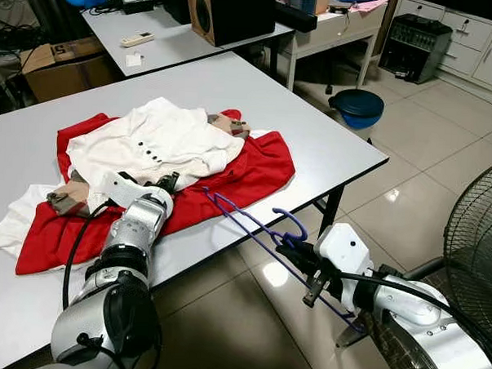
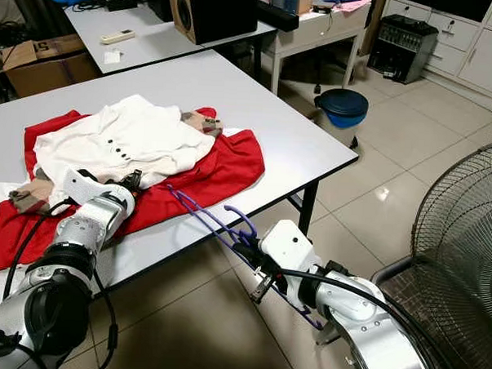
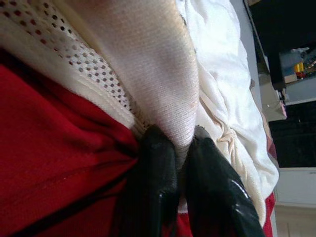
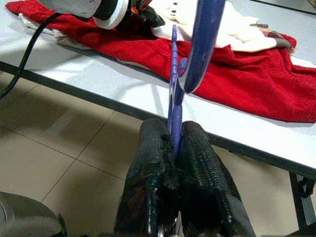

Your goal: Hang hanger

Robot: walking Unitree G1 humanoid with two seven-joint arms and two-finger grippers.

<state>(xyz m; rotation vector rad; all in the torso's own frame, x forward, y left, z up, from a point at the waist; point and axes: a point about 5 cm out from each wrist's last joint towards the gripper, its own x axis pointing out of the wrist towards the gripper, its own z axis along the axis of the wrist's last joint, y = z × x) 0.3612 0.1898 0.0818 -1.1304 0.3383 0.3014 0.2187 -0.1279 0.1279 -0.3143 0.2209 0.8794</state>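
My right gripper (image 4: pixel 173 143) pinches the blue plastic hanger (image 1: pixel 252 221) off the grey table's (image 1: pixel 329 147) edge; my left gripper (image 3: pixel 180 143) nips the white garment (image 1: pixel 158 140) atop red cloth (image 1: pixel 255 173).

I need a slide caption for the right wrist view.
Right gripper shut on blue hanger, beside table with red cloth.

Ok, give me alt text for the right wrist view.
The right hand is shut on a blue hanger that reaches toward a white table. On the table lies a red garment under a white garment, with the left hand on them.
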